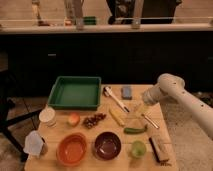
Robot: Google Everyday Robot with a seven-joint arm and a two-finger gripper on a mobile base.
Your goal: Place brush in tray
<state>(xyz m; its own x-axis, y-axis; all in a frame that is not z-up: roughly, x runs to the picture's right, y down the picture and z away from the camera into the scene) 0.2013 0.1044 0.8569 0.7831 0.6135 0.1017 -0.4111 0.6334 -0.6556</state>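
Observation:
The brush [115, 98] lies on the wooden table [165, 119], just right of the tray. It has a long white handle, and its dark head points to the far left. The green tray [75, 93] sits at the table's back left with nothing in it. My gripper [137, 112] hangs low over the table at the end of the white arm [167, 86]. It is a little to the right of the near end of the brush handle and holds nothing that I can see.
A blue sponge [126, 91] lies behind the brush. A yellow banana [117, 118], a fork [149, 121] and a green vegetable [135, 130] lie near the gripper. In front are an orange bowl [72, 149], a maroon bowl [107, 145], a green apple [138, 148] and a scrub brush [159, 148]. Grapes [93, 120] and a cup [47, 116] are on the left.

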